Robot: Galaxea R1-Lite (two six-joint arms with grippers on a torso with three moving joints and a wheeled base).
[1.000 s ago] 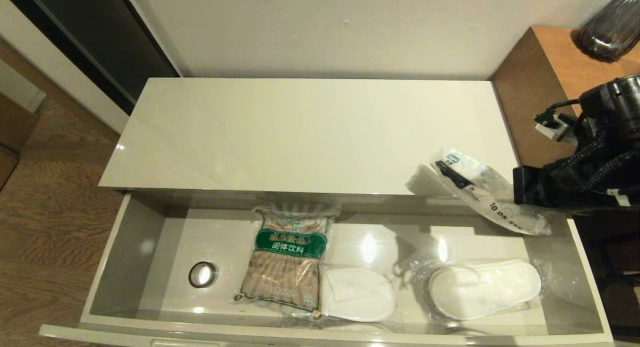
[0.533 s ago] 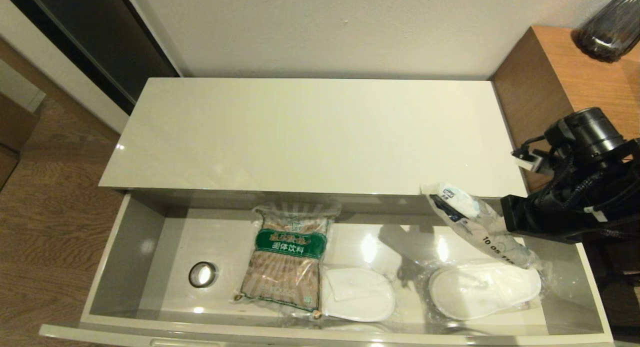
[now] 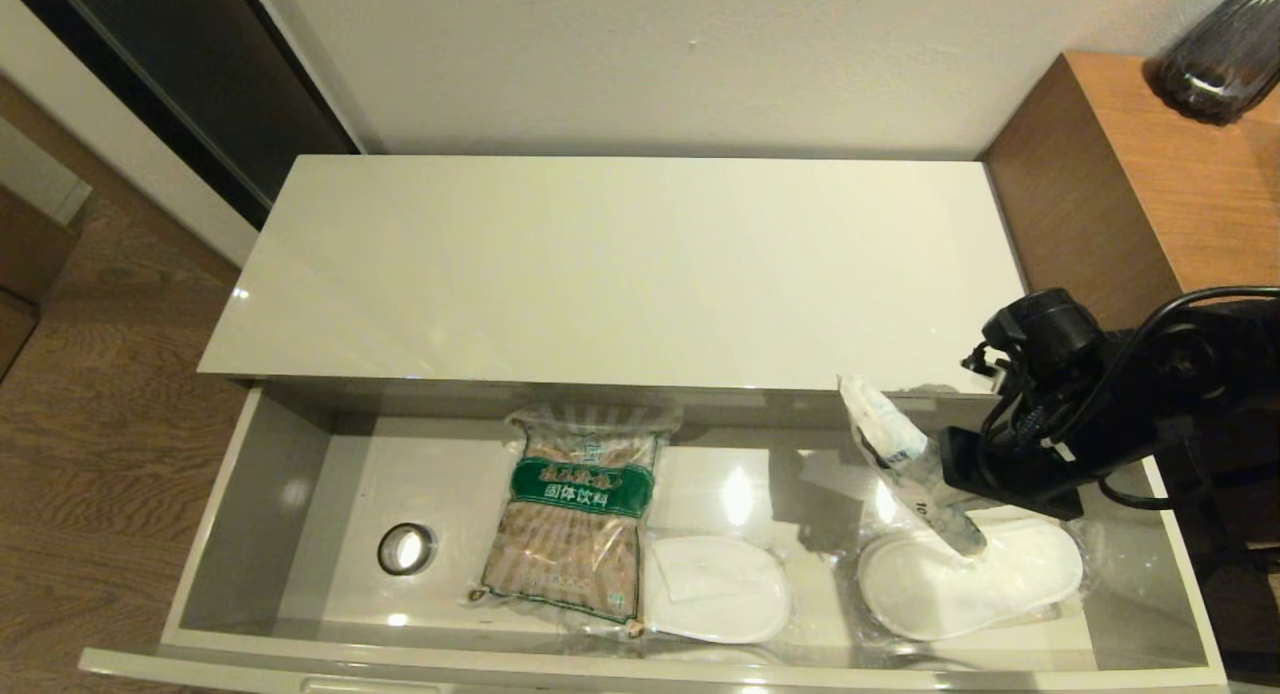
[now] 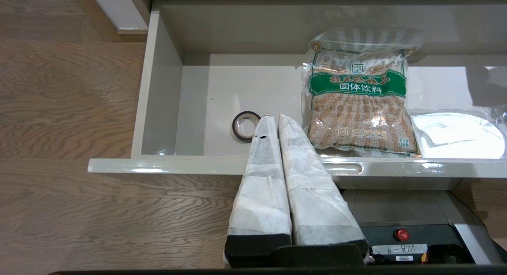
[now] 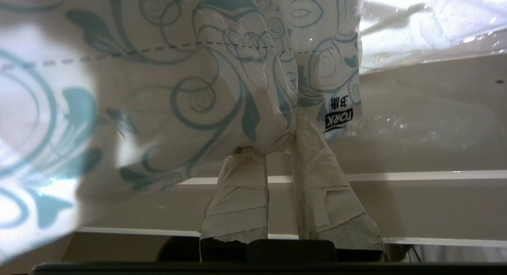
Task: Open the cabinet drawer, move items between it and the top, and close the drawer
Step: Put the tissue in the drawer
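The cabinet drawer (image 3: 240, 494) stands pulled out below the cream top (image 3: 600, 274), which is bare. My right gripper (image 3: 935, 474) is shut on the white tissue pack (image 3: 900, 459) with blue print, holding it tilted over the drawer's right part, its lower end at the right slippers (image 3: 970, 579). In the right wrist view the fingers (image 5: 237, 195) pinch the tissue pack (image 5: 222, 88). A second pair of slippers (image 3: 715, 586) lies in the middle. My left gripper (image 4: 273, 118) is shut and empty, hovering before the drawer front (image 4: 166, 165).
A brown packet with a green band (image 3: 580, 519) and a small black tape roll (image 3: 405, 549) lie in the drawer's left half. An orange-brown wooden surface (image 3: 1150, 164) with a dark vase (image 3: 1225, 59) rises at the right. Wood floor lies to the left.
My right gripper has carried the tissue pack down and leftward from the top's right front edge into the drawer, swinging it more upright until its lower end reaches the right slippers.
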